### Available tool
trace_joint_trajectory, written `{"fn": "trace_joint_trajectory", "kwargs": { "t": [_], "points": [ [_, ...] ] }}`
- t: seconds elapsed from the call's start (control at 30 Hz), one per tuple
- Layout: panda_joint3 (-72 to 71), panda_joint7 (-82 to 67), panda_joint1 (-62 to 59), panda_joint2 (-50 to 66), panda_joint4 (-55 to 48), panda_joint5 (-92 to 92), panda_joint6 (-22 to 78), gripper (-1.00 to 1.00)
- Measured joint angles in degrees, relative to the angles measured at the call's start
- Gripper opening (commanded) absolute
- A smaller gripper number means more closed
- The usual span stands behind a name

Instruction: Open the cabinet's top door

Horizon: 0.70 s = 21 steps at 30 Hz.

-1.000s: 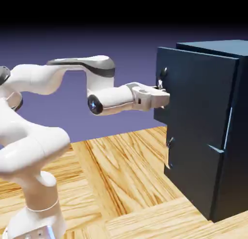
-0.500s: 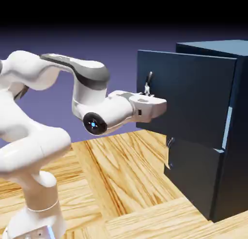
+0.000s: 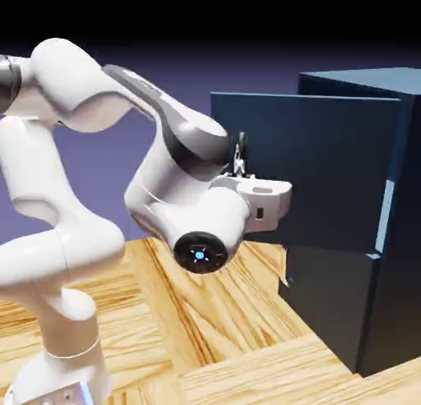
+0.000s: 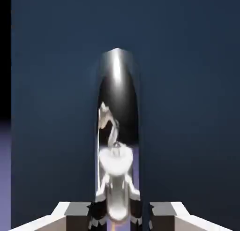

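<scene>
Now, exterior view: my gripper [image 3: 241, 163] sits at the front face of the top door [image 3: 329, 173], closed tight on the door's silver handle [image 3: 239, 153], with my white wrist just below it.
Door position: the top door stands swung well out from the cabinet [image 3: 395, 231], its free edge toward the view's left; the lower panel [image 3: 329, 305] is flush and shut.
Table: wooden table [image 3: 214, 313] lies below, clear of my hand.
Hand view: the handle [image 4: 117, 108] fills the middle as a tall curved mirror-bright bar against the dark-blue door [image 4: 187, 85]; my finger tips show at the bottom, one on each side of it, so the grip reads as pinched shut around the bar.
Handling: I judge the panel rigid and hinged, swinging rather than flexing; the polished bar looks slippery, so a firm pinch at mid-length is the sensible hold.
</scene>
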<state>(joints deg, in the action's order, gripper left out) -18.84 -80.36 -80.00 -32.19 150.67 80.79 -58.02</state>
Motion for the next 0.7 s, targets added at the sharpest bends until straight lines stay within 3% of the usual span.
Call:
{"fn": "trace_joint_trajectory", "kwargs": {
  "t": [0.63,0.67,0.7],
  "points": [
    [-0.1,-8.3,-0.6,37.3,-37.5,-27.7,15.3,-1.0],
    [-0.3,-8.3,-0.5,38.8,-39.4,-28.5,16.0,1.0],
    [-0.2,-8.2,-0.3,38.8,-39.4,-28.5,16.0,1.0]
  ]
}}
